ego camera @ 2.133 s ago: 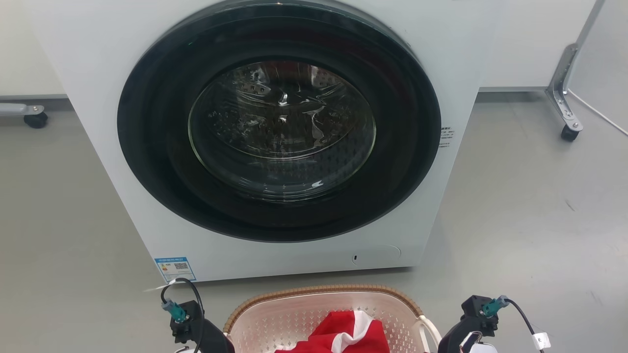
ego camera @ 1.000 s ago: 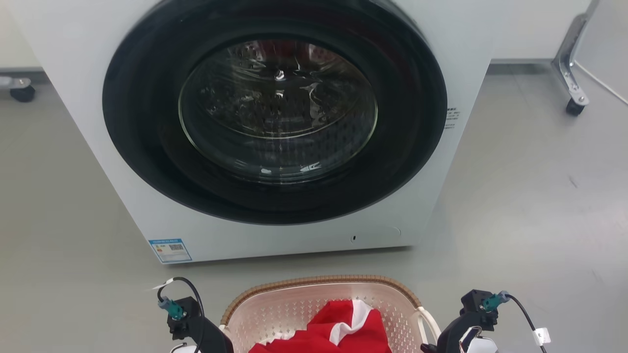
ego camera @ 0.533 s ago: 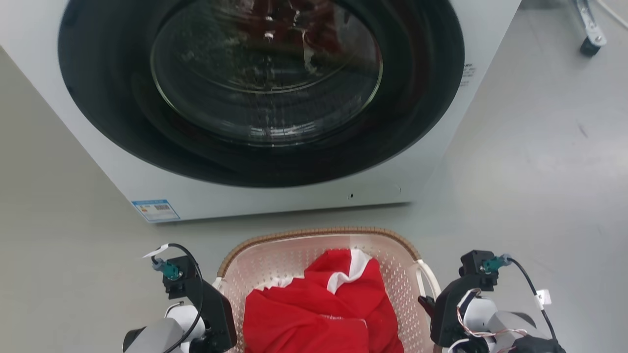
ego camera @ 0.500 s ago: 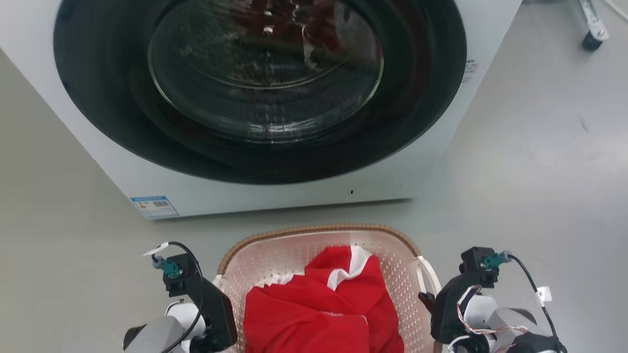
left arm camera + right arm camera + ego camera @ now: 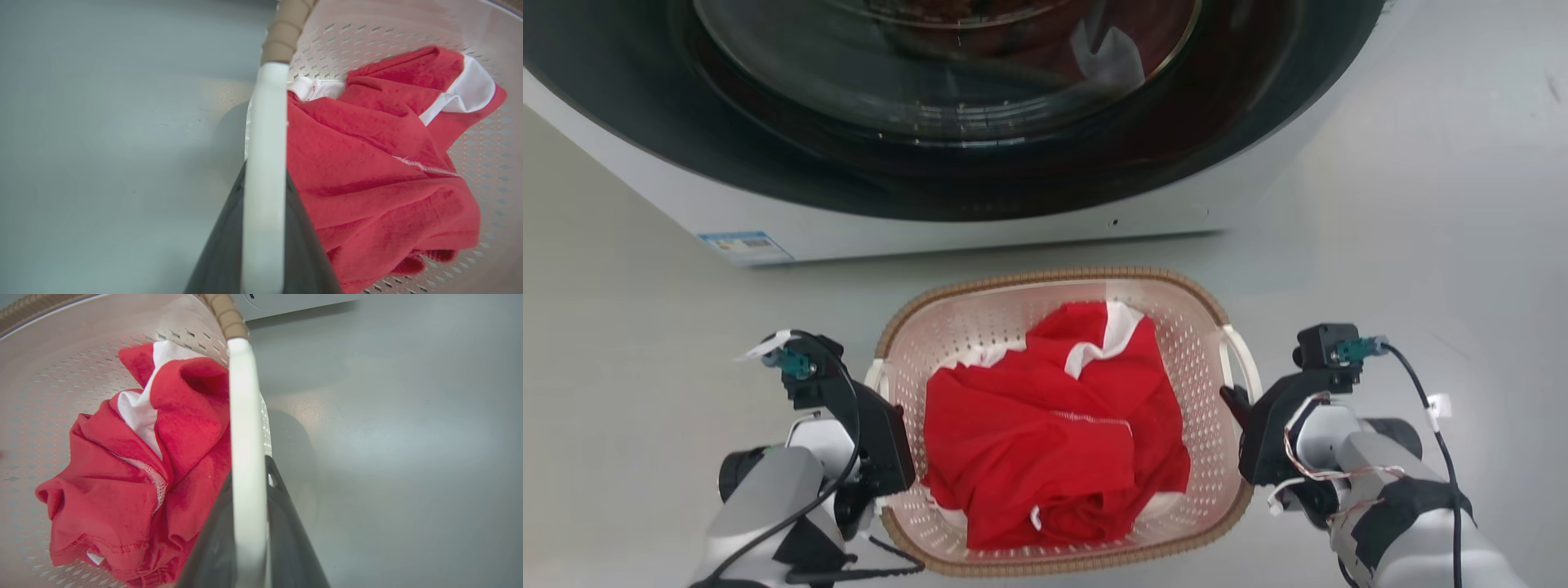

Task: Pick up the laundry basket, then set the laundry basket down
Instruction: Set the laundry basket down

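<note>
The laundry basket [image 5: 1055, 278], pale pink with a brown woven rim, stands between my two arms in the head view, with a red and white garment [image 5: 1054, 416] in it. My left gripper [image 5: 886, 445] is shut on the basket's white left handle [image 5: 264, 155], which runs between its dark fingers [image 5: 220, 253]. On the other side, my right gripper [image 5: 1245, 425] is shut on the white right handle [image 5: 245, 449], pinched between dark fingers [image 5: 290, 539]. Whether the basket rests on the floor I cannot tell.
A white front-loading washing machine [image 5: 980, 229] with a round dark glass door [image 5: 947, 82] stands just beyond the basket. Grey floor [image 5: 1421, 204] spreads to both sides of it.
The head camera has tilted down, so the washing machine slid up the picture and the whole basket came into view. Both grippers stay at the basket's handles.
</note>
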Controlling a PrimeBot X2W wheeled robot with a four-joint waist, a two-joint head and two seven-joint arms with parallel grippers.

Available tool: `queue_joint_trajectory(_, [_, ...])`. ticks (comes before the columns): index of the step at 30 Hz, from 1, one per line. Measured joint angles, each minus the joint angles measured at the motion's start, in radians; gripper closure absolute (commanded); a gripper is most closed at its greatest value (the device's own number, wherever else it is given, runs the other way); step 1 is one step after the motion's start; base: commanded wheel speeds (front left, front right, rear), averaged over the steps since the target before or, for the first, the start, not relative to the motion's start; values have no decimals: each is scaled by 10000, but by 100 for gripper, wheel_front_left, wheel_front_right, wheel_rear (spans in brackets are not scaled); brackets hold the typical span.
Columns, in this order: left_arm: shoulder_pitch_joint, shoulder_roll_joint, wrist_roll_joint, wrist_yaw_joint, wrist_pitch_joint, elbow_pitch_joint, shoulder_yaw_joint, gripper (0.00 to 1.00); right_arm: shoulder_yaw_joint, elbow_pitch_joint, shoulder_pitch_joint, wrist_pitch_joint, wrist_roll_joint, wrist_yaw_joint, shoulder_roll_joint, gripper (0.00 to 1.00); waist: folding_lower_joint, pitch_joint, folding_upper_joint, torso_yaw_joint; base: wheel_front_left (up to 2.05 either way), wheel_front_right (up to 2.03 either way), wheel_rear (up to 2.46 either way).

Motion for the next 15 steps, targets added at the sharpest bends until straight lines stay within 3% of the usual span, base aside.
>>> queue_joint_trajectory(15, [-1100, 159, 144, 46, -686, -184, -33, 100, 69, -36, -1229, -742, -314, -29, -25, 100, 0, 2032, 1, 87, 0, 0, 0])
